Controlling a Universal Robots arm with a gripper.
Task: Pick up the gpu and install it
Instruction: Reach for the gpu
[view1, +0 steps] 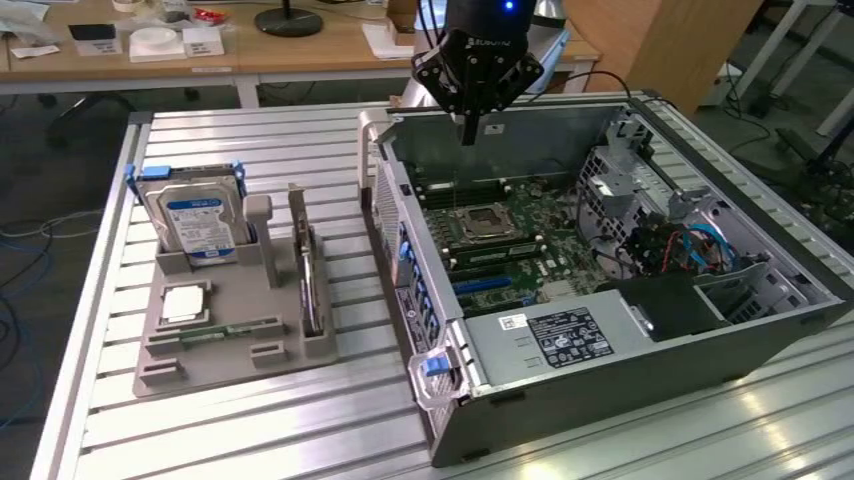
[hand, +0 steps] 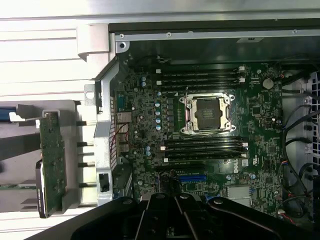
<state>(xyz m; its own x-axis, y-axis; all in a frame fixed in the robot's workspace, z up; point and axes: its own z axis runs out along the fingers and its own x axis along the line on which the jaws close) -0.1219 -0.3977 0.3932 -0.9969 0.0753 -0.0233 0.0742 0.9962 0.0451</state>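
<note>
Gripper (view1: 469, 135) hangs over the far end of the open computer case (view1: 641, 390), above the motherboard (view1: 514, 240). Its fingers are pressed fully together with nothing between them, and they touch nothing that I can see. From the wrist camera I look straight down past the closed tips onto the board, with the blue expansion slot (hand: 192, 177) just ahead of them.

The gpu (view1: 311, 290) is not in hand. It stands on edge in the grey holder (view1: 167, 375) on the slatted table (view1: 267, 140), just beside the case on the exterior view's left, with the hard drive (view1: 194, 220) upright in the same holder further out. On the wrist camera I see the card (hand: 51, 160) edge-on beyond the case wall.

I judge that I am at the very start: the pick is not yet made, and nothing is seated in the slot. A grasp would call for the jaws to be parted first and lined up across the card's thin upper edge, squarely enough that it lifts out of its groove without tilting.
</note>
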